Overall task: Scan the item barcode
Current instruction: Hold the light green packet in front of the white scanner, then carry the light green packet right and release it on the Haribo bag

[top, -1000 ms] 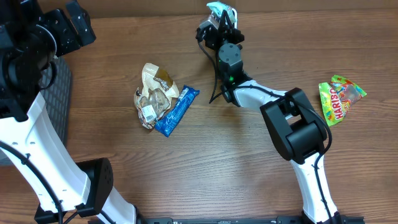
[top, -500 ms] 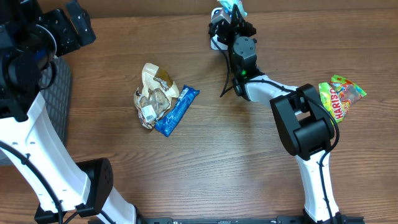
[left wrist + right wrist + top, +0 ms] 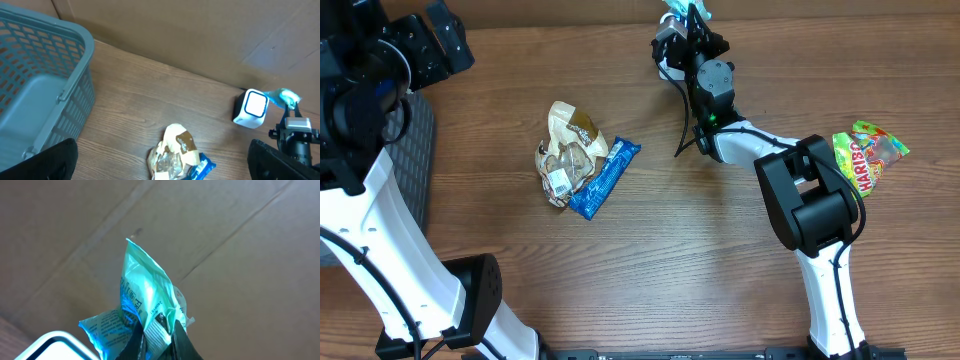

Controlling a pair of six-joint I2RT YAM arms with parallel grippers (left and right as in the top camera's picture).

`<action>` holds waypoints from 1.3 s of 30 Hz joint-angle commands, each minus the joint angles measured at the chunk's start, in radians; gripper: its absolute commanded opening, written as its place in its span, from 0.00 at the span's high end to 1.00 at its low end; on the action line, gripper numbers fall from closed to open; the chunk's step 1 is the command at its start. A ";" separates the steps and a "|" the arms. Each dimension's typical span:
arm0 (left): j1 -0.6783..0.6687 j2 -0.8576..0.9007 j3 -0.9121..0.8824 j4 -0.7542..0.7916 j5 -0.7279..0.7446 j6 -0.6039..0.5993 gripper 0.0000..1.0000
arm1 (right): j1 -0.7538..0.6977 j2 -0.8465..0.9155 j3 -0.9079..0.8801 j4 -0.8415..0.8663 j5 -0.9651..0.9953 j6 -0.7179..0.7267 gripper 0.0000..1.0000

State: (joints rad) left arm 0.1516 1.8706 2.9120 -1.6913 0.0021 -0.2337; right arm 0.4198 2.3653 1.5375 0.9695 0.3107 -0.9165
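Wood-grain brown table (image 3: 650, 250), plain cardboard wall behind at 12 o'clock. At that far edge the right gripper (image 3: 156, 336) is raised, jaws pressed tight on the lower corner of a crinkled mint-green plastic packet (image 3: 145, 287), which flares upward above the fingertips. White cube scanner with a lit square window (image 3: 251, 108) sits just beside it, at about 8 o'clock of the packet in the left wrist view. At 10 o'clock of the table the left gripper (image 3: 432, 48) has its jaws spread wide, holding nothing, near a blue-grey slatted plastic basket (image 3: 45, 90)

Other stock: crumpled beige snack bag (image 3: 567, 150) touching a blue foil bar wrapper (image 3: 605, 177) near centre; bright Haribo sweet bag (image 3: 865, 155) at 3 o'clock

Risks, as judged:
- packet seems off to one side of the window, not facing it, so the code may not read
- film is creased and glossy; folds or glare could break up the bars
- grip is on a thin corner only; a quick wrist turn could let it slide out
- close quarters; swinging in might knock the scanner askew
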 commanded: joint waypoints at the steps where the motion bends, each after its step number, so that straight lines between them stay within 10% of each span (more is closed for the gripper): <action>1: 0.005 0.007 0.003 0.002 -0.012 -0.006 0.00 | -0.004 0.005 0.016 0.057 0.002 -0.081 0.96; 39: 0.005 0.007 0.003 0.002 -0.012 -0.006 0.00 | 0.056 0.005 0.016 0.068 -0.018 -0.262 0.96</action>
State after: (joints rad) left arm 0.1516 1.8706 2.9120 -1.6909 0.0021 -0.2337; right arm 0.4725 2.3669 1.5375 1.0279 0.2947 -1.1824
